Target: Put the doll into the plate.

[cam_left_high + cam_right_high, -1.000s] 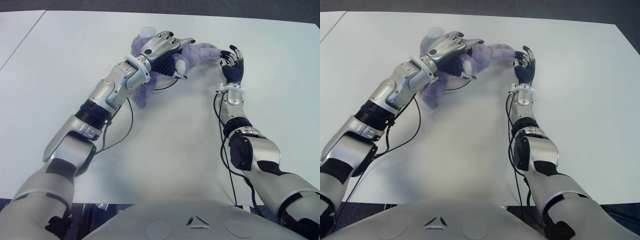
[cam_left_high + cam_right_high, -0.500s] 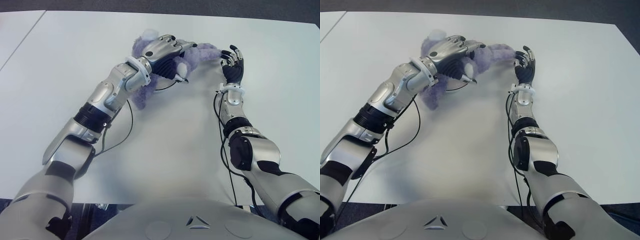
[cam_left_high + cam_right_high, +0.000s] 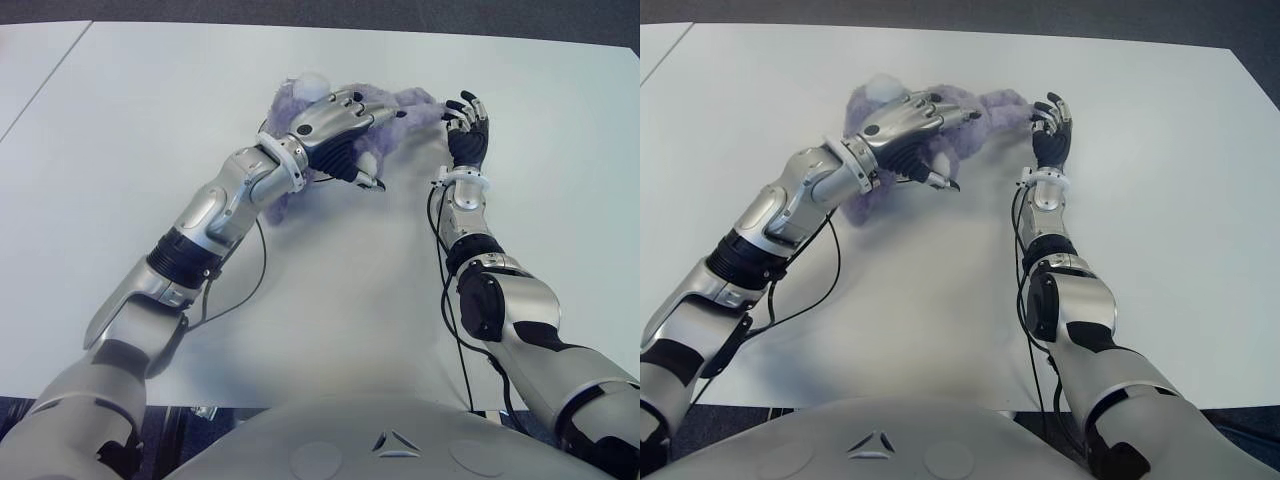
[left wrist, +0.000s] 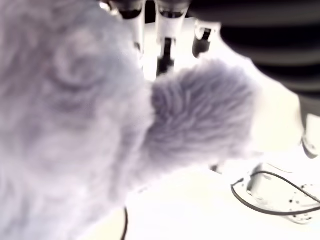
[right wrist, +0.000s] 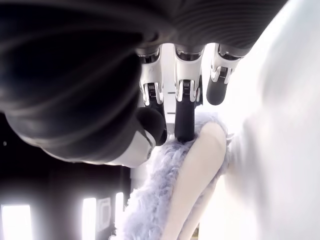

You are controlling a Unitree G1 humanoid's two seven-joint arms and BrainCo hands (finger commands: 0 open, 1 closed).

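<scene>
left eye view takes in a broad white counter (image 3: 120,120), smooth and matte, with the dark rim of a white plate just showing from under the doll, so the task looks nearly done: the doll is already over the plate. the doll (image 3: 290,100) is a soft lilac plush, shaggy and rounded, with a pale cream patch; it sits toward the far middle of the counter, mostly hidden under the left hand (image 3: 335,125). that hand, silver shell over black ribbed palm, drapes across the plush with its fingers loosely curved over it, and its wrist view is filled with fur, though i can't tell if the grip is firm. the right hand (image 3: 467,125) stands upright just beside the doll's limb (image 5: 200,150), fingertips (image 5: 184,127) pinching into its fleecy end.
</scene>
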